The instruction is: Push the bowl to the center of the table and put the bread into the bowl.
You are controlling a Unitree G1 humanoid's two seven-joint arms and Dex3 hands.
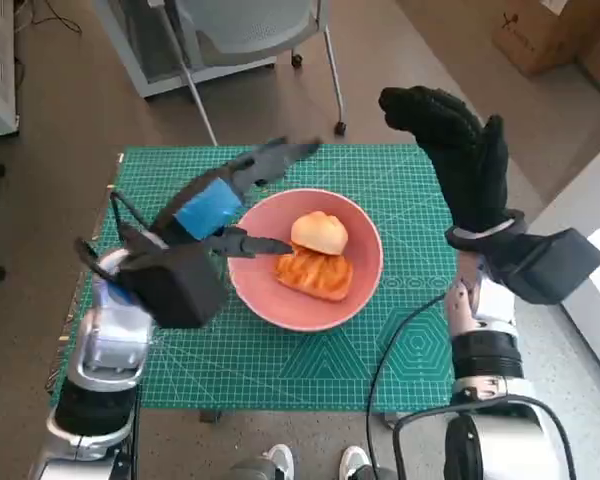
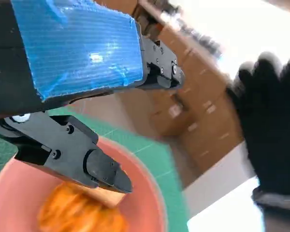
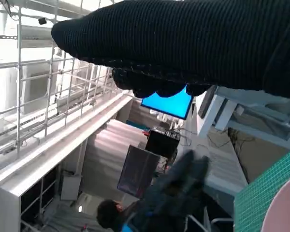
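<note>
Your pink bowl (image 1: 305, 300) sits mid-counter on the green mat (image 1: 280, 365), holding the bread (image 1: 319, 232) and an orange pastry (image 1: 314, 274) beside it. Your left hand (image 1: 220, 205) hovers spread over the bowl's rim, holding nothing; your right hand (image 1: 460, 150) is raised, fingers apart, empty. Only your right wrist view shows a seated person (image 3: 108, 215).

A green cutting mat (image 1: 400, 330) with pale grid lines covers the table. Beyond it, at twelve o'clock, stands a grey chair (image 1: 250, 30) on castors. A cardboard box (image 1: 545, 30) sits on the floor at one o'clock. In the right wrist view, a person (image 3: 111, 215) sits beneath a glowing blue screen (image 3: 166, 104).
</note>
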